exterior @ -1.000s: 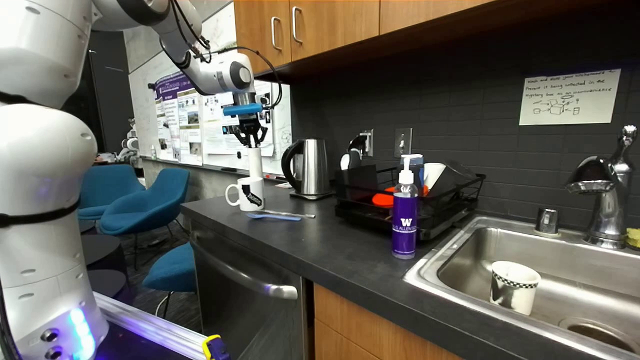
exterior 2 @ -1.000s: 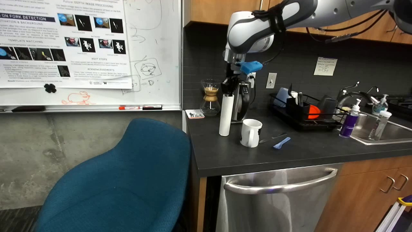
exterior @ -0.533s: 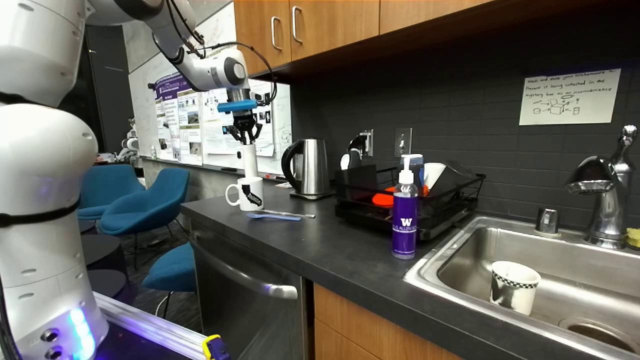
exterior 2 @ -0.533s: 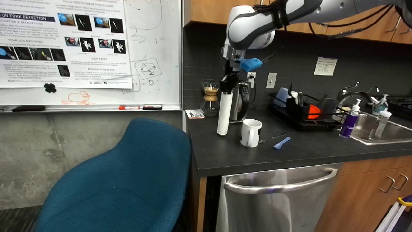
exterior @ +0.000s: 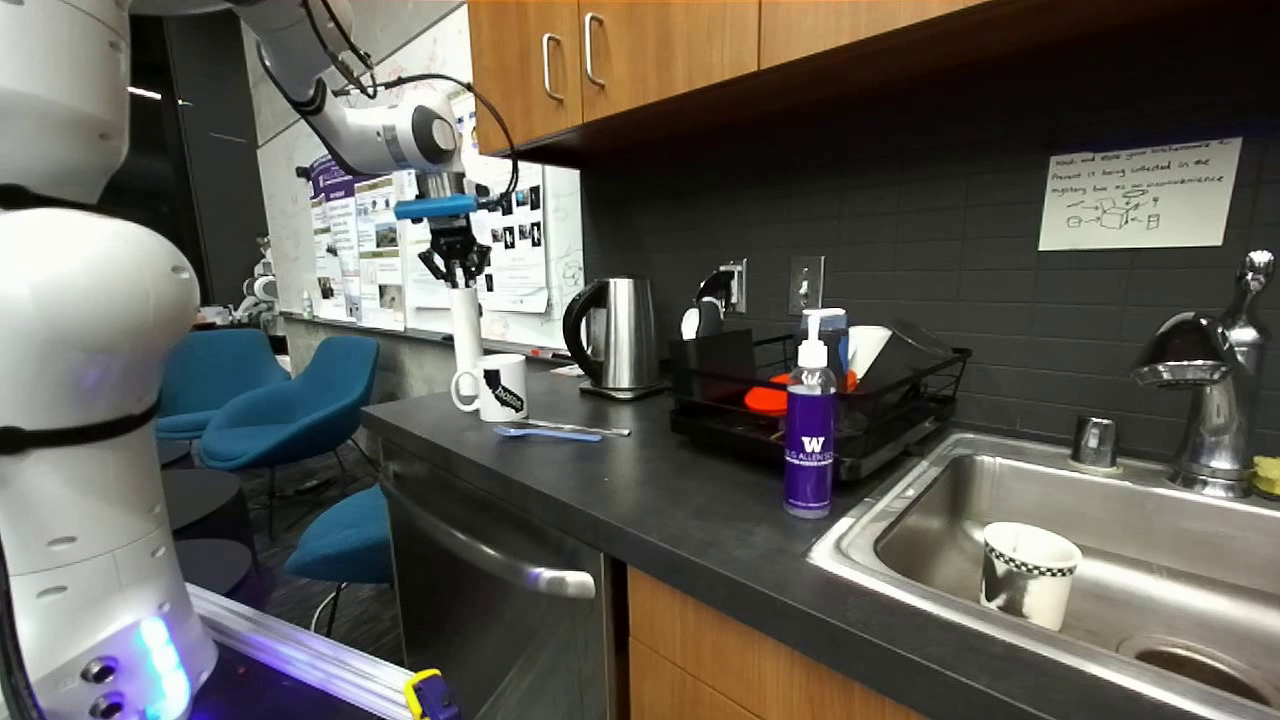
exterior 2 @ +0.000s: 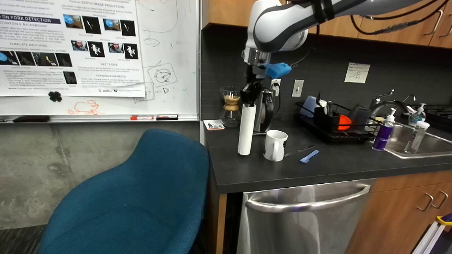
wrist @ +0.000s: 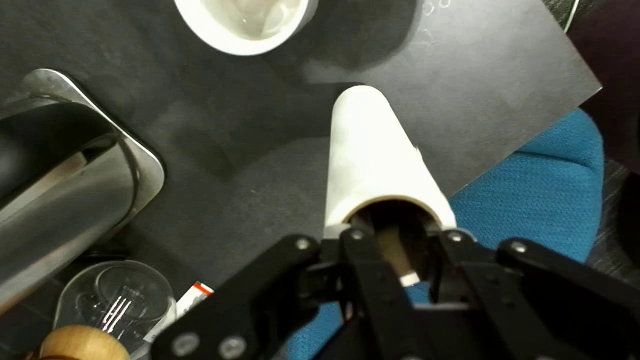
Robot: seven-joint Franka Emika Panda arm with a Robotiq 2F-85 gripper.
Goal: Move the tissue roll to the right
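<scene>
The tissue roll (exterior: 466,330) is a tall white hollow cylinder, slightly tilted, close beside the white mug (exterior 2: 275,145) near the counter's left end. It also shows in an exterior view (exterior 2: 247,129) and in the wrist view (wrist: 367,155). My gripper (exterior: 457,280) is directly above it. In the wrist view the gripper (wrist: 397,222) has its fingers apart, with the tips inside the roll's open core, one near each inner wall. The tips are hidden in the core. I cannot tell whether the roll's base touches the counter.
The steel kettle (exterior: 627,335) stands behind the roll and a glass coffee maker (exterior 2: 231,109) beside that. A blue utensil (exterior 2: 309,156) and a metal one lie beside the mug. Farther on are a black dish rack (exterior: 700,400), a purple-labelled bottle (exterior: 808,440) and the sink (exterior: 950,445).
The gripper and roll have moved together, leftward in an exterior view, from behind the mug to beside its handle side. The roll's base has come nearer the counter's front. The mug has not moved.
</scene>
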